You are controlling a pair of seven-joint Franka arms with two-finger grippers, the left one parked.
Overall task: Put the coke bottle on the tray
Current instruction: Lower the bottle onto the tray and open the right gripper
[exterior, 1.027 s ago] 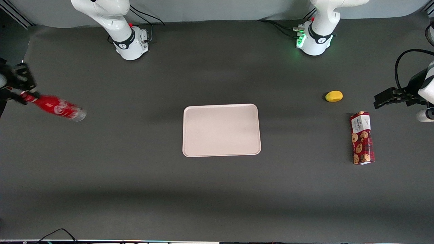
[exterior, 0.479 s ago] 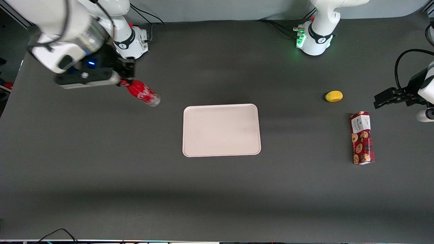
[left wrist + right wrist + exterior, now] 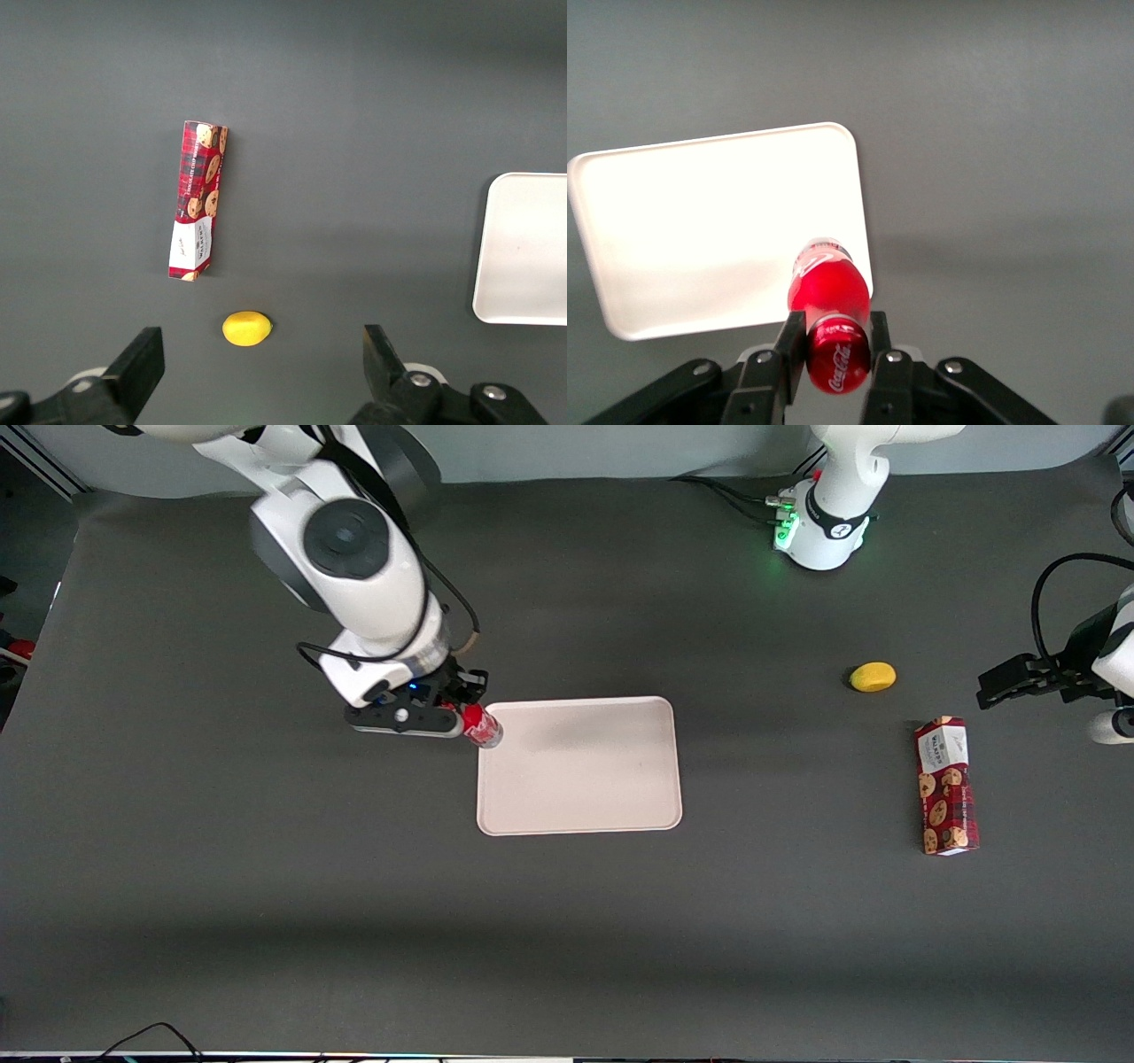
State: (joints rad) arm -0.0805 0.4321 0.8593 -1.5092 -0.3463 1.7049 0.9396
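Front view: the end effector [image 3: 461, 717] carries the coke bottle [image 3: 483, 728] above the tray [image 3: 580, 779] corner nearest the working arm, apparently for placement. Right wrist view: fingers [image 3: 790, 350] clamp the cap end, base hanging over the tray's edge.

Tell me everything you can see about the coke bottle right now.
The coke bottle is small, slim and glossy red, with white Coca-Cola script on its cap end and a pale base. The pincer is shut on its cap end, holding it off the table, base pointing down toward the tray. In the front view it hangs over the tray's corner nearest the working arm.
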